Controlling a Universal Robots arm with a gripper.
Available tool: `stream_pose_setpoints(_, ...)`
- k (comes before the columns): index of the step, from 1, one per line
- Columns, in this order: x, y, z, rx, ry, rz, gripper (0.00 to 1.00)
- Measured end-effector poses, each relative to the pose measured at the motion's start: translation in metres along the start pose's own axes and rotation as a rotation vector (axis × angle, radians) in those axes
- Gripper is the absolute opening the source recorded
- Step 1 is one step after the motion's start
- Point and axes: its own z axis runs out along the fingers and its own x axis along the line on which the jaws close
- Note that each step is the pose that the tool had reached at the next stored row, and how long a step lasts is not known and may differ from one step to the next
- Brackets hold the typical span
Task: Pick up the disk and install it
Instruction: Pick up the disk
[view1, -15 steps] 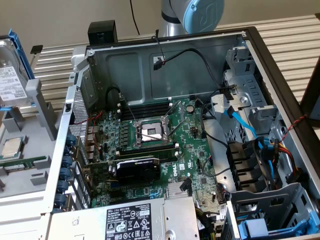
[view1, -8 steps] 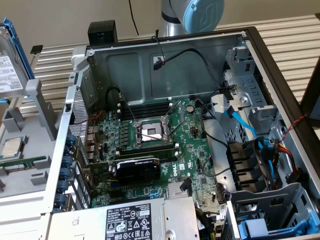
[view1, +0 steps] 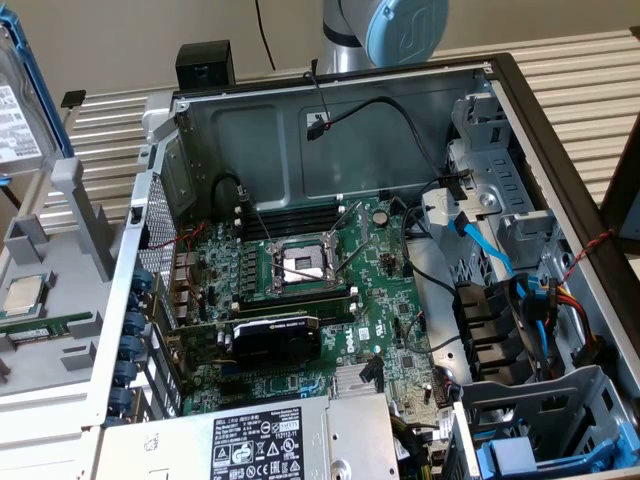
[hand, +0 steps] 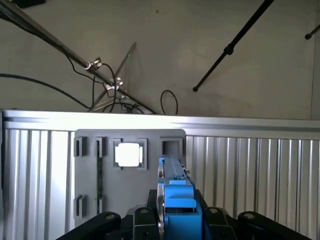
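In the wrist view the disk (hand: 176, 192) stands edge-on, its bright blue carrier frame uppermost. My gripper (hand: 177, 222) is shut on it, a black finger (hand: 142, 220) pressing each side. In the exterior view the disk (view1: 18, 115) hangs at the far left, above the grey parts tray (view1: 85, 215). Its white label and blue frame edge face the camera. The disk is clear of the tray's upright slots.
The open computer case (view1: 160, 260) lies at the centre with motherboard (view1: 380, 290), cables and a drive bay holding a blue carrier (view1: 520, 458) at the exterior view's lower right. A processor chip (view1: 28, 293) and a green memory stick (view1: 45, 325) rest on the tray. The arm's joint (view1: 400, 25) stands behind the case.
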Motion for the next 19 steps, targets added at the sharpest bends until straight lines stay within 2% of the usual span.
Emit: stream_pose_setpoints(19,0.001,-0.0369,-0.0506,0.0106,-0.0004,0.000,0.37)
